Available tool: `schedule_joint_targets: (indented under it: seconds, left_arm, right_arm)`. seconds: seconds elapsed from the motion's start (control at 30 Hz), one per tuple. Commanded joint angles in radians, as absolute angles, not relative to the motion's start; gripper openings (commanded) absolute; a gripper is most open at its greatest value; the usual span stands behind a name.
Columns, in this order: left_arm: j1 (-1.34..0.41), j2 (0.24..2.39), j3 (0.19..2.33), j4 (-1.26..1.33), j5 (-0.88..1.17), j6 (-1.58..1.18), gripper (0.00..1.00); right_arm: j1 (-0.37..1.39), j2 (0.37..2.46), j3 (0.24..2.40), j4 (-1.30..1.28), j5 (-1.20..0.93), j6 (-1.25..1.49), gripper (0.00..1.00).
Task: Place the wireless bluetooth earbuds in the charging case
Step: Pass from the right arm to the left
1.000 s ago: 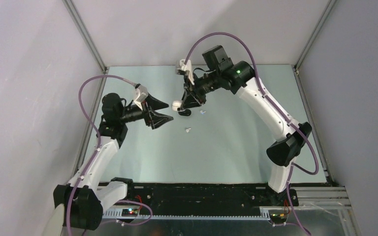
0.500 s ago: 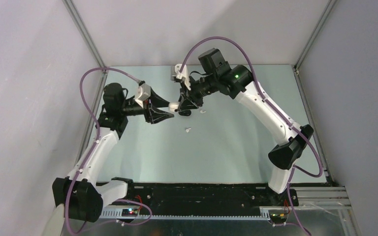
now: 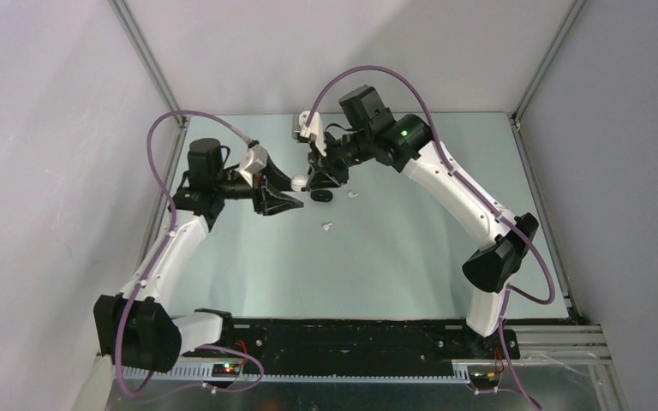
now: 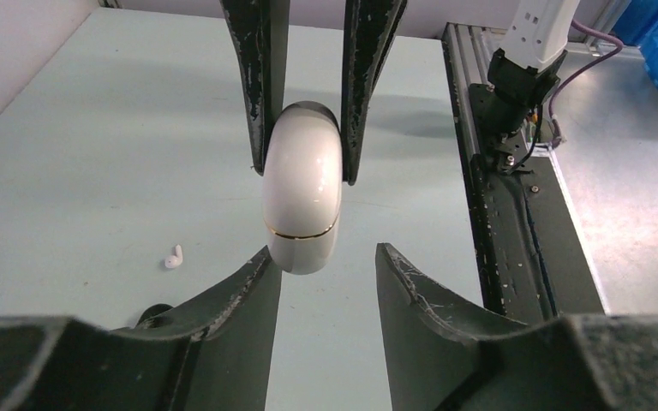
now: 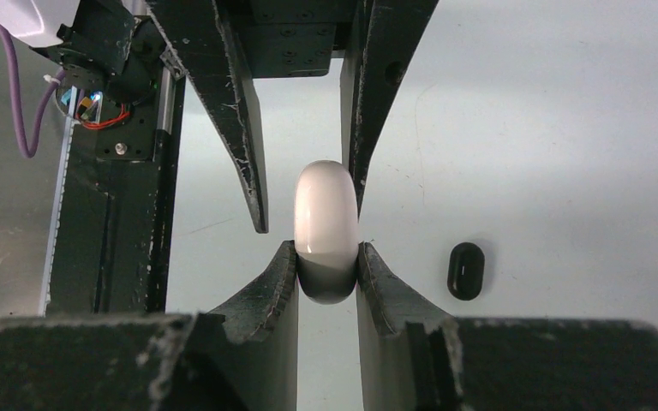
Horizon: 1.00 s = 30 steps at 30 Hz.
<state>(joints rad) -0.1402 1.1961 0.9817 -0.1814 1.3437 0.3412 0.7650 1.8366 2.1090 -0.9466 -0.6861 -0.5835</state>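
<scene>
Gripping the charging case (image 4: pixel 302 197) calls for care. It looks like a light, hard, glossy shell with rounded edges, apt to slip or twist out of a pinch. The broad flat faces are the place to take hold, clear of the thin seam near the end facing the left gripper (image 4: pixel 330 257). The right gripper (image 5: pixel 326 248) is clamped across those faces at the opposite end. It holds the case in the air over the far middle of the table (image 3: pixel 394 257), a little left of centre. The left gripper is spread around the free end. One finger is against the shell or just beside it and the other is plainly apart, so it grasps nothing. Both arms reach inward from their sides with wrists roughly level, fingertips meeting head-on. One earbud (image 3: pixel 327 227) lies on the table nearer than the case. The other earbud (image 3: pixel 353 194) lies to its right, near a black oval object (image 5: pixel 465 271).
</scene>
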Motion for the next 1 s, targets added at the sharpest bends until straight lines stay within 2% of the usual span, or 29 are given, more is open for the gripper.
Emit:
schedule_joint_targets:
  seconds: [0.0, 0.1, 0.2, 0.27, 0.43, 0.57, 0.7, 0.97]
  left_arm:
    - [-0.134, 1.183, 1.01, -0.111, 1.359, 0.29, 0.51]
    - [-0.131, 1.166, 0.961, 0.1, 1.316, 0.077, 0.53]
    - [-0.125, 1.163, 0.857, 0.532, 1.265, -0.299, 0.54]
    - [-0.125, 1.172, 0.844, 0.596, 1.253, -0.371, 0.52]
    - [-0.121, 1.183, 0.848, 0.618, 1.264, -0.393, 0.45]
    - [-0.122, 1.19, 0.856, 0.619, 1.272, -0.396, 0.44]
    - [-0.121, 1.198, 0.861, 0.62, 1.281, -0.404, 0.39]
    - [-0.123, 1.236, 0.864, 0.649, 1.314, -0.441, 0.14]
  right_arm:
    - [0.772, 1.84, 2.121, -0.904, -0.676, -0.563, 0.0]
    - [0.766, 1.845, 2.122, -0.89, -0.689, -0.54, 0.0]
    - [0.754, 1.846, 2.123, -0.885, -0.71, -0.523, 0.0]
    - [0.749, 1.846, 2.124, -0.879, -0.715, -0.515, 0.0]
    - [0.735, 1.848, 2.126, -0.869, -0.713, -0.501, 0.0]
    - [0.732, 1.853, 2.127, -0.87, -0.714, -0.503, 0.0]
    - [0.733, 1.856, 2.131, -0.867, -0.719, -0.5, 0.0]
    - [0.734, 1.859, 2.137, -0.864, -0.717, -0.49, 0.0]
